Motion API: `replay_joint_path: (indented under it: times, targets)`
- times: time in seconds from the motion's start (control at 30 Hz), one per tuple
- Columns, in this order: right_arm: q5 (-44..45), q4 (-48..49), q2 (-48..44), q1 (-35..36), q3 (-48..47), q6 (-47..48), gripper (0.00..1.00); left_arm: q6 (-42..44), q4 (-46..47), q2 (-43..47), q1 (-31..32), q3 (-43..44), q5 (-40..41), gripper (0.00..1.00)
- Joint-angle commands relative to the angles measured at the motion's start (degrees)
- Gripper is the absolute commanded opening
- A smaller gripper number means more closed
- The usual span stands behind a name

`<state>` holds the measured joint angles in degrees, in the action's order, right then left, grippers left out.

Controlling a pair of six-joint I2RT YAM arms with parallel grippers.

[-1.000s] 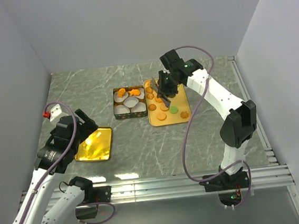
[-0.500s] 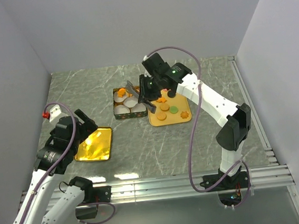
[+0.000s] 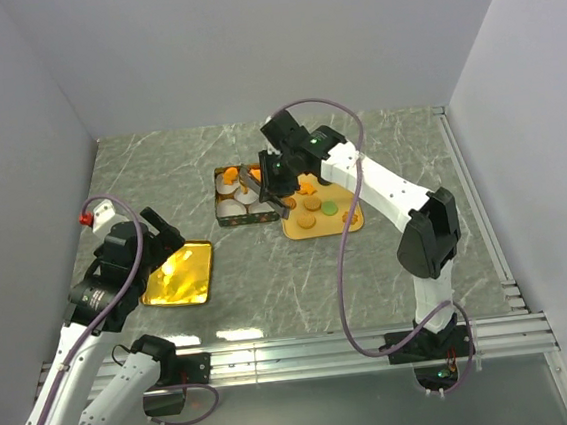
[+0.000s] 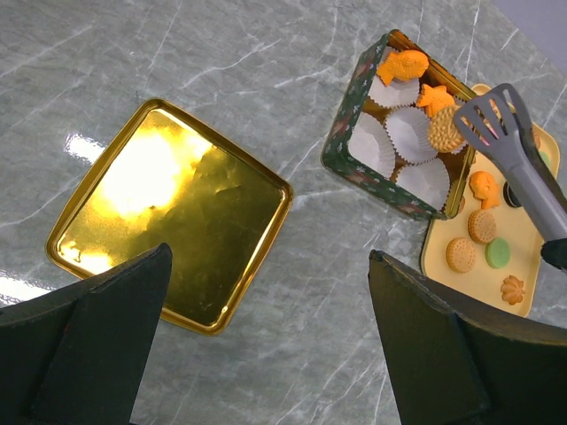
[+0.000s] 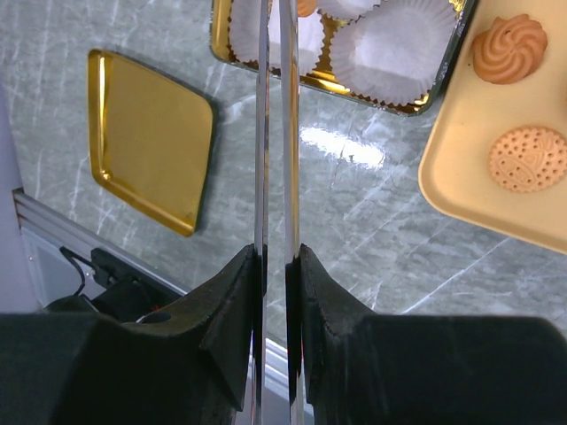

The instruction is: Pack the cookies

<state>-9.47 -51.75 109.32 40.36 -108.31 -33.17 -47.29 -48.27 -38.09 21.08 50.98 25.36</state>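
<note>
right claw (image 5: 276, 266): we find it clamped on the grey tongs (image 4: 509, 142), centre of the top view, over the green tin (image 4: 341, 142). left claw (image 4: 266, 341): jaws wide apart, above the gold lid (image 4: 173, 212), lower left. cookies (image 4: 483, 226): we log most on the yellow tray (image 5: 461, 150), just right of the tongs' head. a few sit in the tin, one round one held in that head.

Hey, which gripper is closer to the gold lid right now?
Left. The left gripper hangs open just above the lid. The right gripper is farther off, at the tin, shut on tongs.
</note>
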Motion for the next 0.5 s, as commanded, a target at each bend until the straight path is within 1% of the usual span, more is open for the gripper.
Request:
replay_joint_path:
  times: [0.0, 0.47]
  targets:
    - [0.51, 3.49, 0.28, 0.25, 0.29, 1.26, 0.00, 0.09, 0.90, 0.29, -0.16, 0.08, 1.27, 0.99]
    - [0.51, 7.10, 4.23, 0.07, 2.75, 2.76, 0.00, -0.52, 0.46, 0.20, -0.16, 0.26, 1.70, 0.99]
